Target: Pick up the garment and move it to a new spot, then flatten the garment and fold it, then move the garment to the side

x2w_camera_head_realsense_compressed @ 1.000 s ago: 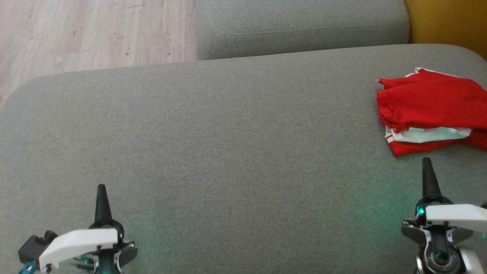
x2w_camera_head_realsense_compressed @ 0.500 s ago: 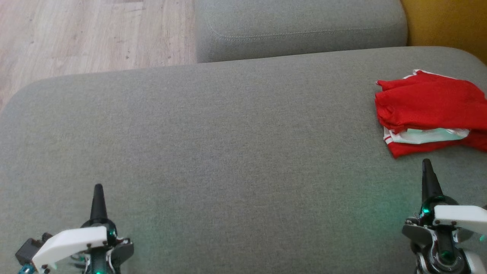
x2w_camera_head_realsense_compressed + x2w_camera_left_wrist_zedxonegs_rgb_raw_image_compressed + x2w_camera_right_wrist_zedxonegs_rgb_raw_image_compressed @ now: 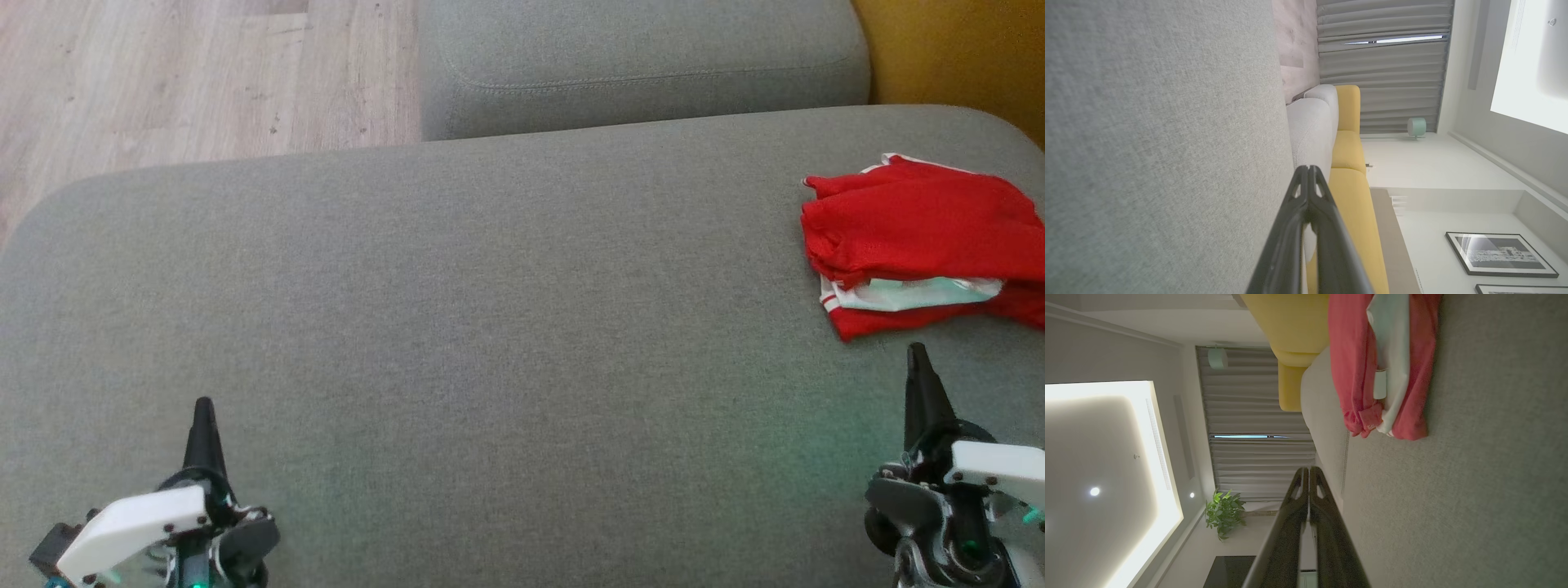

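The garment is red with white trim and lies folded in a small stack at the right end of the grey cushion. The right wrist view shows the garment ahead of my fingers, apart from them. My right gripper hovers just below the garment in the head view, shut and holding nothing. Far from the cloth, my left gripper sits at the lower left over bare cushion, also shut and empty. Both wrist views show the fingertips pressed together, left gripper, right gripper.
A second grey cushion stands behind the first. Wooden floor lies beyond the cushion's far left edge. A yellow sofa sits at the far right. Wide bare cushion lies between the two grippers.
The whole head view has shifted slightly, so the camera moved. Both grippers sit a little lower in the picture. The garment has not been touched.
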Available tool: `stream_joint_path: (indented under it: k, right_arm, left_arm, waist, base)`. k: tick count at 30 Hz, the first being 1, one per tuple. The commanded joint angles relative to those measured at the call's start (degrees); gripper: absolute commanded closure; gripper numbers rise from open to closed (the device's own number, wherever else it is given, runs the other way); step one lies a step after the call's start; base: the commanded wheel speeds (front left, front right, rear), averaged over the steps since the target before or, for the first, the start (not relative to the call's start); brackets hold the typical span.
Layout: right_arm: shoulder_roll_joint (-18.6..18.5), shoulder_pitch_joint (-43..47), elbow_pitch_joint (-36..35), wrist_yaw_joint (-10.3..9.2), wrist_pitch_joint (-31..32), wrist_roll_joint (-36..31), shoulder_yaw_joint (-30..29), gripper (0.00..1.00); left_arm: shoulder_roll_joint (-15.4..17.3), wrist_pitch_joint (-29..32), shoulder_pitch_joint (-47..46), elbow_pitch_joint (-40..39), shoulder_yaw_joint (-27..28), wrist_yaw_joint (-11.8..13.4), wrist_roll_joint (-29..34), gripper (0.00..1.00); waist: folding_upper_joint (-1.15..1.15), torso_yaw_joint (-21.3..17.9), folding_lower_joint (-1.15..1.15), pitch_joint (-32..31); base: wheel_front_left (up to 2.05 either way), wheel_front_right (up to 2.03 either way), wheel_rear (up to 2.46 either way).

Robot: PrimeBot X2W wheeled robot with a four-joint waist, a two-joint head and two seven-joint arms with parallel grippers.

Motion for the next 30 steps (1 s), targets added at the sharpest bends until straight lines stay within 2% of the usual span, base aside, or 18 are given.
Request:
stream_joint_path:
  k: [1,30]
  right_arm:
    - [-0.76,-3.16,-1.68,-0.04,0.54,1.67,0.90,1.00]
    - [-0.62,-3.20,-1.65,-0.04,1.03,2.76,0.61,1.00]
  left_arm:
    - [0.73,0.69,-2.94,-1.61,2.47,-0.36,-1.25,1.00]
    - [0.50,1.28,-3.01,-1.57,3.05,-0.41,-2.10,1.00]
  waist:
    - [0.00,0.00,0.00,-0.04]
    - [0.00,-0.02,0.00,-0.12]
  base:
    - [0.00,0.00,0.00]
    - [0.00,0.00,0.00]
